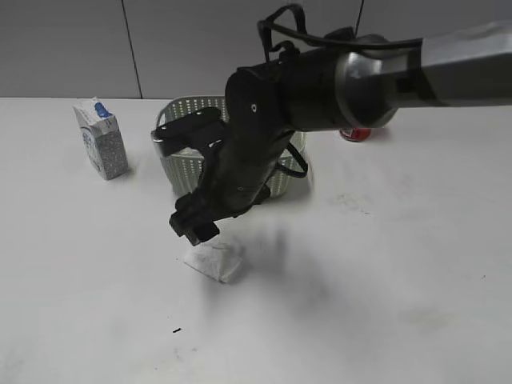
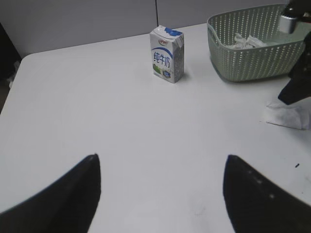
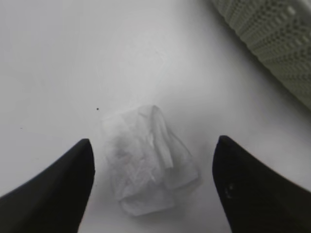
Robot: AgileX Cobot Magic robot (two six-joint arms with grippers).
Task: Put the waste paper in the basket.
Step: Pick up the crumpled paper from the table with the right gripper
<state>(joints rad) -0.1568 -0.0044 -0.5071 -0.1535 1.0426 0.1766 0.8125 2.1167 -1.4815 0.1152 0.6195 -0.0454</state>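
Observation:
A crumpled white waste paper wad (image 1: 214, 260) lies on the white table in front of the basket; it also shows in the right wrist view (image 3: 148, 162) and the left wrist view (image 2: 287, 115). My right gripper (image 1: 194, 228) is open and hovers just above it, its fingers (image 3: 153, 160) on either side of the wad. The sage-green basket (image 1: 180, 164) stands behind, mostly hidden by the right arm; in the left wrist view the basket (image 2: 252, 63) holds more white paper (image 2: 245, 41). My left gripper (image 2: 163, 167) is open and empty over bare table.
A white-and-blue carton (image 1: 102, 138) stands upright left of the basket, also in the left wrist view (image 2: 167, 54). A red can (image 1: 354, 134) stands behind the right arm. The basket's rim (image 3: 272, 34) is at the top right of the right wrist view.

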